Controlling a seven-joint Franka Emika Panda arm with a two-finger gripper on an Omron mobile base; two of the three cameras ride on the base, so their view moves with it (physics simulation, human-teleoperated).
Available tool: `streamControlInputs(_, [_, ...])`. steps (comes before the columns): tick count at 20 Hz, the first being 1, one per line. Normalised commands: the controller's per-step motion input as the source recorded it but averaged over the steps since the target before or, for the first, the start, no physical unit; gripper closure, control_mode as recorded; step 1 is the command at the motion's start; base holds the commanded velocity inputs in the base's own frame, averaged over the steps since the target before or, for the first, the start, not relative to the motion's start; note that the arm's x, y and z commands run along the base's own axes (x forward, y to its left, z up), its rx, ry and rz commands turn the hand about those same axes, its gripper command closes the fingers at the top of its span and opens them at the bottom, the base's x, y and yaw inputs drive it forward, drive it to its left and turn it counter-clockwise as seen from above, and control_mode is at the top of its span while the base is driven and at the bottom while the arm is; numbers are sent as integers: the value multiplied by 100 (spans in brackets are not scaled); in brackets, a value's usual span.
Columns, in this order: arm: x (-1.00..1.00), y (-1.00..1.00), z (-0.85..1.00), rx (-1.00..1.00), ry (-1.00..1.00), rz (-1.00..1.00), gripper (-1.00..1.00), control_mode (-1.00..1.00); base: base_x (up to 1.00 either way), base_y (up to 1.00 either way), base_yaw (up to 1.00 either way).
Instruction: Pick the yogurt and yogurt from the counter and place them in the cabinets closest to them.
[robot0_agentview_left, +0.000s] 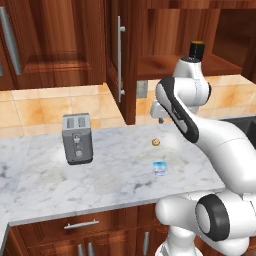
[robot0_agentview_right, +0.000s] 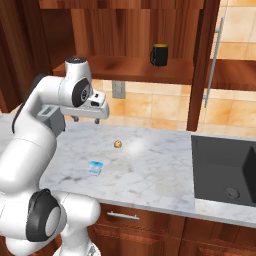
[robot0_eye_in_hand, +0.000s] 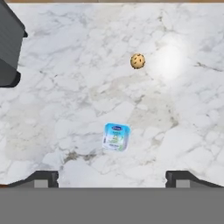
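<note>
A pale blue and white yogurt (robot0_agentview_left: 160, 167) (robot0_agentview_right: 95, 167) (robot0_eye_in_hand: 116, 137) sits on the marble counter (robot0_agentview_left: 50, 180) (robot0_agentview_right: 155, 172) near its front edge. My gripper (robot0_agentview_left: 160, 120) (robot0_agentview_right: 86, 119) (robot0_eye_in_hand: 112, 178) hangs well above the counter and points down, open and holding nothing. In the hand view the cup lies a little beyond the middle of the two spread fingertips (robot0_eye_in_hand: 43, 178). The wall cabinet (robot0_agentview_left: 165, 65) (robot0_agentview_right: 130, 67) behind stands open, with its door (robot0_agentview_left: 119, 60) swung out and its wooden shelf showing.
A small brown cookie (robot0_agentview_left: 156, 142) (robot0_agentview_right: 118, 144) (robot0_eye_in_hand: 138, 61) lies behind the yogurt. A grey toaster (robot0_agentview_left: 77, 137) (robot0_eye_in_hand: 8, 43) stands to the left. A dark sink (robot0_agentview_right: 225, 170) is at the right. A black mug (robot0_agentview_right: 160, 55) (robot0_agentview_left: 196, 50) sits on the cabinet shelf.
</note>
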Motion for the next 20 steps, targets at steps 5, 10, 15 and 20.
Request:
streamControlInputs(5, [-1,0,-31,-5,3,0,-100,-100,0,0,0])
streamControlInputs(10, [0,0,-35,-5,4,0,-100,-100,0,0,0])
streamControlInputs(15, [0,0,-38,-4,4,0,-100,-100,0,0,0])
streamControlInputs(20, [0,0,-37,-4,5,0,-100,-100,0,0,0])
